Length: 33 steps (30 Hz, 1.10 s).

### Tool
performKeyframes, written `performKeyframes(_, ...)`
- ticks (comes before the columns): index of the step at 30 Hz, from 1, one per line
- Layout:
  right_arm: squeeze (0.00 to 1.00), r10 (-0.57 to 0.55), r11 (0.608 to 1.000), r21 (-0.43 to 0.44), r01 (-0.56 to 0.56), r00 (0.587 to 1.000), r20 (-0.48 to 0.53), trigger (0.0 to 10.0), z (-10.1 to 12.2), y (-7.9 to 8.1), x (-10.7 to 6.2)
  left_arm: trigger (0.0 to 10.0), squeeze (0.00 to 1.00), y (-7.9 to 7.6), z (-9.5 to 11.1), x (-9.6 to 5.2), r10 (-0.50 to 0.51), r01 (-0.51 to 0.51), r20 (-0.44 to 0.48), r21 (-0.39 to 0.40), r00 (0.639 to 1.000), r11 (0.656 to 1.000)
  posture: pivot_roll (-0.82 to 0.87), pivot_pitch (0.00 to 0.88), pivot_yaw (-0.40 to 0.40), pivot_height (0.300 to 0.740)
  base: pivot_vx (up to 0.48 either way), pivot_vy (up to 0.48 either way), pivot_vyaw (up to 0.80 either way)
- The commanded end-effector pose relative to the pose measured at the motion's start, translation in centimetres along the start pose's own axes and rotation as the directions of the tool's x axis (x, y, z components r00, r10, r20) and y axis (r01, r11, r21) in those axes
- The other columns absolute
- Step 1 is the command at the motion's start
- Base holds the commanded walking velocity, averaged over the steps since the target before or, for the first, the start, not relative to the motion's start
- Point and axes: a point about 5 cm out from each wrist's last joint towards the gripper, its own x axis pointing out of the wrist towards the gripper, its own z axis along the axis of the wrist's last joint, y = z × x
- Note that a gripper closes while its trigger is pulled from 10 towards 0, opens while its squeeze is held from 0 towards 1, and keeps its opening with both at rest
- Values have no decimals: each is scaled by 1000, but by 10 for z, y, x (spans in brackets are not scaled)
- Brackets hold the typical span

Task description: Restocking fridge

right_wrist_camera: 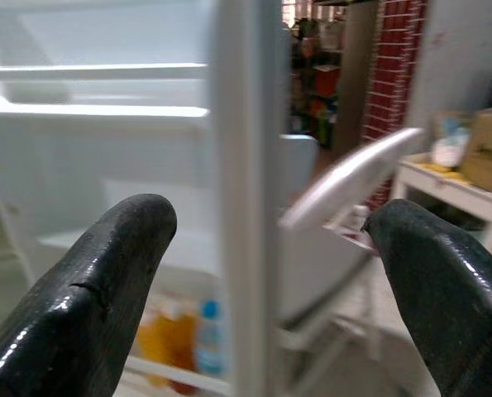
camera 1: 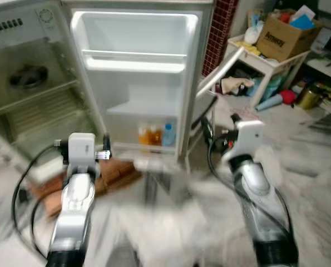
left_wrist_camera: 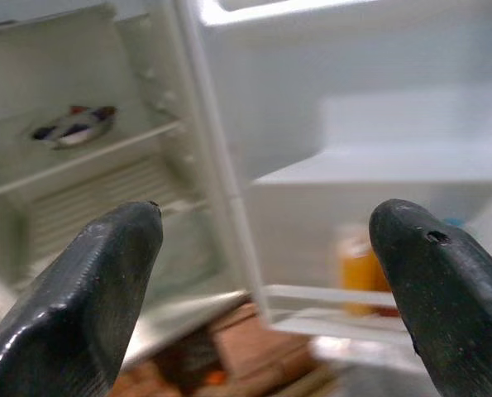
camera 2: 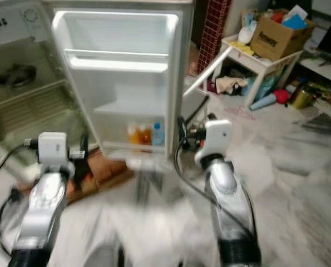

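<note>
exposure: you get bright, even indoor light; the fridge door liner reads near-white, its upper shelf edge blown out
motion blur: floor smears heavily in both eye views; bottles are soft
wrist views: your fingertips sit close and soft-edged, with glossy highlights; background is blurred
shadows: weak and diffuse, fridge interior dimmer, greenish-grey
edges: right-side clutter is soft

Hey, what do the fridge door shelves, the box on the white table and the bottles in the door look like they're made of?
Fridge door shelves: likely white moulded plastic, smooth and glossy, catching light along the rims. Box: brown cardboard, matte, with printed lettering and open flaps. Bottles: probably clear plastic, since orange liquid shows through two; the blue one is too blurred to be sure.
</note>
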Motion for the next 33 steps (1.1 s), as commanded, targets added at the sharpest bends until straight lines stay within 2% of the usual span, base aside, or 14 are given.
performKeyframes(1, 0, 21, 1000, 6, -21, 999, 40, 10000, 9, 5, 6, 10000, 0, 3, 6, 3, -3, 3, 29, 23, 1000, 1000, 75, 85, 8, 740, 0, -480, 731)
performKeyframes(3, 0, 30, 1000, -8, -30, 999, 44, 10000, 10, 6, 7, 10000, 0, 2, 4, 2, 0, -1, 22, 22, 1000, 1000, 73, 86, 2, 740, 0, -480, 731)
performKeyframes(8, 0, 35, 999, 25, -36, 999, 30, 10000, 6, 7, 6, 10000, 0, -5, 1, 1, -13, 13, 11, 31, 1000, 999, 74, 81, -6, 740, 0, -480, 720)
performKeyframes(13, 0, 54, 998, 23, -55, 998, 14, 10000, -1, 11, 0, 10000, 0, -4, -14, -1, 4, -2, -52, 25, 999, 1000, 59, 59, -3, 740, 0, -480, 703)
performKeyframes(16, 0, 22, 1000, 12, -23, 1000, 20, 10000, 0, 8, -1, 10000, 0, -4, -15, -2, 3, -2, -48, 23, 999, 1000, 43, 43, -4, 740, 0, -480, 702)
performKeyframes(24, 0, -84, 996, -3, 84, 996, -2, 10000, -7, -10, -4, 10000, 0, 10, -11, -8, 49, -49, -10, -41, 999, 998, 38, 28, -11, 740, 0, 0, 145)
performKeyframes(28, 0, -80, 996, 31, 81, 997, -20, 10000, -11, -11, -5, 10000, 0, 12, -8, -8, 56, -56, 7, -45, 998, 997, 42, 30, -16, 740, 0, 0, 0)
performKeyframes(33, 0, -69, 995, 65, 70, 997, -19, 10000, -13, -5, -4, 10000, 0, 7, -7, -4, 44, -43, 17, -56, 999, 997, 37, 32, -21, 740, 0, 0, 0)
